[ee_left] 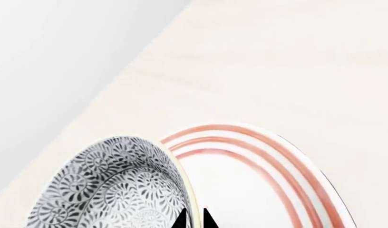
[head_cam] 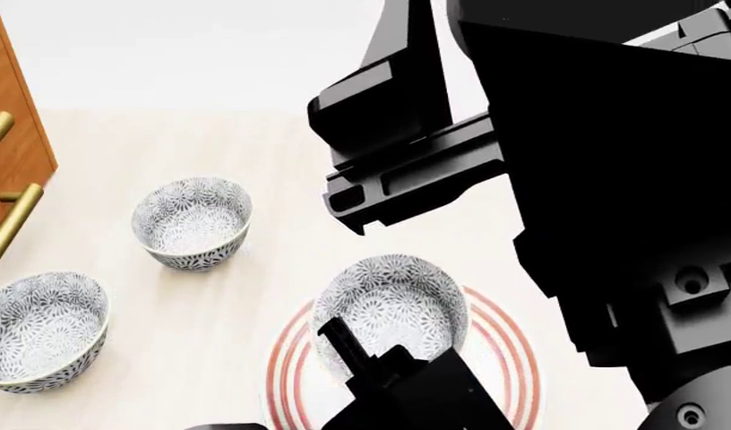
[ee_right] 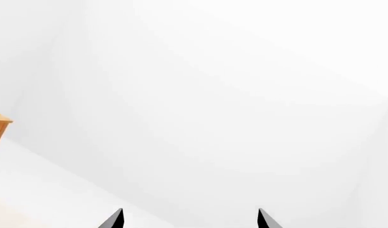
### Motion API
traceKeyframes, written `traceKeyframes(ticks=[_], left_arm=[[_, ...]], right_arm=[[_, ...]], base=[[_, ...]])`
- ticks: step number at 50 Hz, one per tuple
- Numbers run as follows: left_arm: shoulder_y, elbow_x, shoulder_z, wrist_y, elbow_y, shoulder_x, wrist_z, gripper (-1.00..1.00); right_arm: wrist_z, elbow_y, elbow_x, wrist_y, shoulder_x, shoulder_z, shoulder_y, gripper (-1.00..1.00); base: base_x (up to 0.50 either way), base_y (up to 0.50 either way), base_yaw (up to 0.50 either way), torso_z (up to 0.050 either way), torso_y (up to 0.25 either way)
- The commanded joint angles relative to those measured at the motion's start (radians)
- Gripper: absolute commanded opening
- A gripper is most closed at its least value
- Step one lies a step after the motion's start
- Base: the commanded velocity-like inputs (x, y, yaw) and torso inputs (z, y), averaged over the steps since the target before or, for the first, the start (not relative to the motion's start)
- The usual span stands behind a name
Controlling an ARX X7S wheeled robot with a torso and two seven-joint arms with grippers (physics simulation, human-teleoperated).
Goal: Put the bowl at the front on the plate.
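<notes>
The grey-and-white floral bowl is held above the red-ringed white plate at lower centre, its rim pinched by the left claw; the right claw is spread.

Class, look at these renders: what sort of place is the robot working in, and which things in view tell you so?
Probably a simulated kitchen or dining setting. A pale wooden tabletop holds patterned bowls and a red-ringed plate, and a wooden cabinet with brass handles stands at one side. The white, featureless surroundings suggest a render.
</notes>
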Motion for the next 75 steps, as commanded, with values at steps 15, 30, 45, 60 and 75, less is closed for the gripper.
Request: traceKeyframes(ticks=[15, 30, 45, 60, 75], left_arm=[[0.019, 0.039, -0.005, -0.004, -0.005, 0.001, -0.001, -1.0], [0.015, 0.014, -0.007, -0.033, -0.001, 0.001, 0.001, -1.0], [-0.001, -0.019, -0.004, -0.071, 0.024, 0.001, 0.004, -1.0], [0.02, 0.0, -0.005, -0.08, 0.033, 0.001, 0.016, -1.0], [0.041, 0.023, -0.006, -0.067, 0.01, 0.001, 0.018, -1.0]], right_arm=[[0.003, -0.013, -0.006, -0.012, 0.017, 0.0, -0.02, 1.0], [0.004, -0.017, -0.006, -0.017, 0.022, -0.001, -0.022, 1.0], [0.002, -0.023, -0.009, -0.023, 0.028, -0.002, -0.028, 1.0], [0.007, -0.035, -0.009, -0.033, 0.04, 0.002, -0.039, 1.0], [0.008, -0.043, -0.01, -0.041, 0.049, 0.005, -0.048, 1.0]], base=[[0.0, 0.0, 0.0, 0.0, 0.001], [0.0, 0.0, 0.0, 0.0, 0.001], [0.0, 0.0, 0.0, 0.0, 0.0], [0.0, 0.0, 0.0, 0.001, 0.001], [0.0, 0.0, 0.0, 0.0, 0.001]])
